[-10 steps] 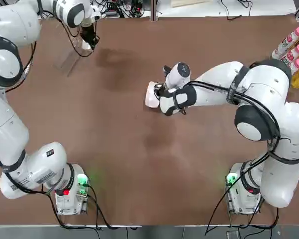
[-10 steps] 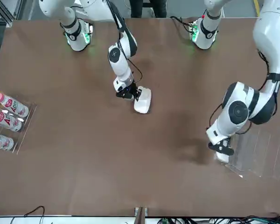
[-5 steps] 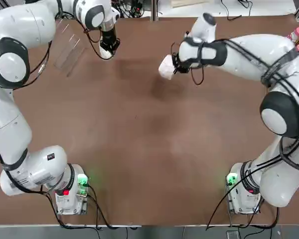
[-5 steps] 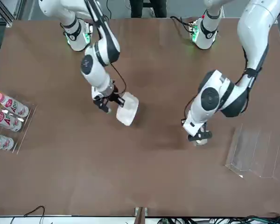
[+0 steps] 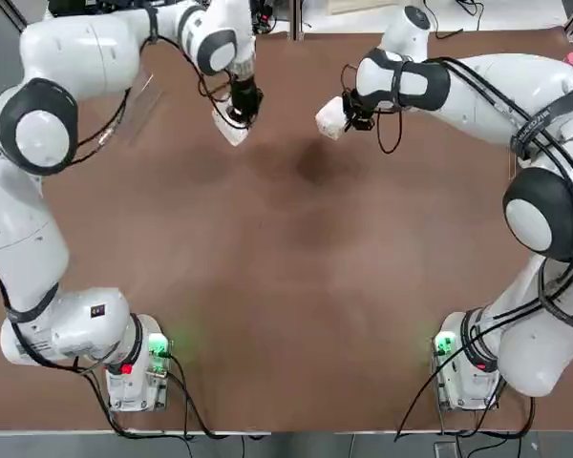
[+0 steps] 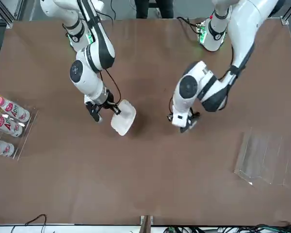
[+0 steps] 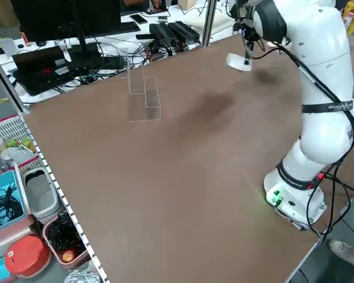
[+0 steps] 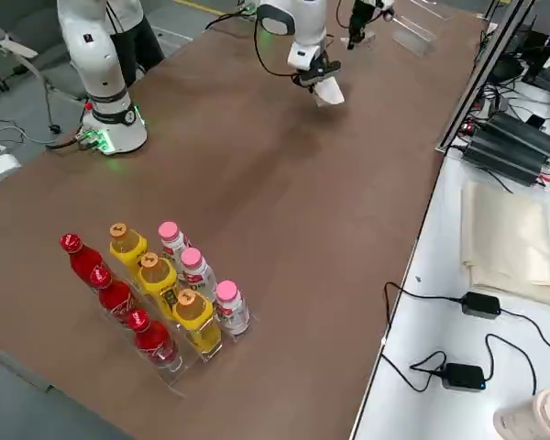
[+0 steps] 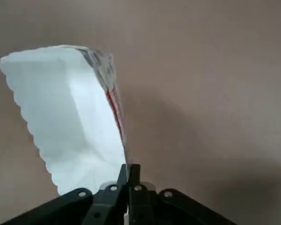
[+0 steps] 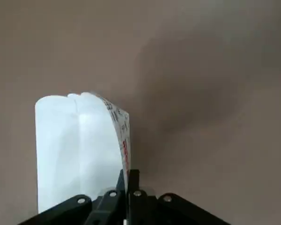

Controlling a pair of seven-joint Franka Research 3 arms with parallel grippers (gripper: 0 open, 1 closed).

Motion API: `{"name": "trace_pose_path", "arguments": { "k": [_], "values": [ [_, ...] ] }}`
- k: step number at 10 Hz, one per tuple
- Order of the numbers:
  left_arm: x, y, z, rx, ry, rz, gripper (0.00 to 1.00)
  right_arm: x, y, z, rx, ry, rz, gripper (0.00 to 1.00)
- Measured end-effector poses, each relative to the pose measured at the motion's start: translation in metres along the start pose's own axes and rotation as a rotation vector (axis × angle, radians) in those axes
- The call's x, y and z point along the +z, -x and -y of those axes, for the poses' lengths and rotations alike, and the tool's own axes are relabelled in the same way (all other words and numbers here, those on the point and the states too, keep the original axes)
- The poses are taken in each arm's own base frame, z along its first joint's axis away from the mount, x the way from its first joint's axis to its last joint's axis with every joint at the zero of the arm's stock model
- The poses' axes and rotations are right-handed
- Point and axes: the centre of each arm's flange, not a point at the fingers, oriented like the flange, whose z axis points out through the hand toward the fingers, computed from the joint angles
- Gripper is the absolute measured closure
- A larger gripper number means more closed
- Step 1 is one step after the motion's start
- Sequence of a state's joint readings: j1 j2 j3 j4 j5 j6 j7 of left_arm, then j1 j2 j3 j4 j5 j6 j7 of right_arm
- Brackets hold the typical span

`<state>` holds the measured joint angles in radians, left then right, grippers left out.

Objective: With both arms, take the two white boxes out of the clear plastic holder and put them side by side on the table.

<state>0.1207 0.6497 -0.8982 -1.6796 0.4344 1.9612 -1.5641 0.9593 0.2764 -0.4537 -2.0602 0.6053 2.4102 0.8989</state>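
Top view: the left gripper (image 5: 239, 107) and the right gripper (image 5: 355, 110) each carry 1 white box, the left box (image 5: 231, 127) and the right box (image 5: 331, 116), over the far middle of the table (image 5: 286, 305), near each other but apart, apparently so the 2 can land side by side. The clear holder (image 5: 134, 103) stands emptied at the far left.

Front view: the right gripper (image 6: 103, 108) holds its box (image 6: 123, 117) tilted by 1 edge above its shadow; the left gripper (image 6: 183, 121) points down over a smaller glimpse of box (image 6: 189, 125).

Left side view: the holder (image 7: 143, 94) shows bare slots; 1 box (image 7: 239, 61) hangs clear of the tabletop.

Left wrist view: fingers (image 9: 123, 180) pressed nearly together pinch the box's (image 9: 68, 110) thin rim, the only part narrow enough to grip.

Right wrist view: the fingers (image 10: 122, 185) pinch the other box's (image 10: 77, 145) rim the same way.
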Motion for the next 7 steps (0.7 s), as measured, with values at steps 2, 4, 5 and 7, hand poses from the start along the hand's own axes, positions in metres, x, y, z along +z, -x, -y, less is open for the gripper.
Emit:
{"name": "trace_pose_path", "arguments": {
  "k": [2,4,5,7],
  "values": [
    [0.007,0.028,-0.008,0.016,-0.009,0.006,0.98,-0.006,-0.020,-0.004,0.088,-0.009,-0.022,0.98],
    [0.014,0.057,-0.019,0.040,0.017,0.016,0.98,-0.008,-0.048,-0.009,0.263,-0.021,-0.060,0.98],
    [0.023,0.080,-0.027,0.063,0.024,0.024,0.98,-0.010,-0.065,-0.007,0.384,-0.051,-0.099,0.98],
    [0.044,0.118,-0.040,0.143,0.019,-0.017,0.98,-0.014,-0.092,-0.003,0.619,-0.122,-0.161,0.98]
  ]
}}
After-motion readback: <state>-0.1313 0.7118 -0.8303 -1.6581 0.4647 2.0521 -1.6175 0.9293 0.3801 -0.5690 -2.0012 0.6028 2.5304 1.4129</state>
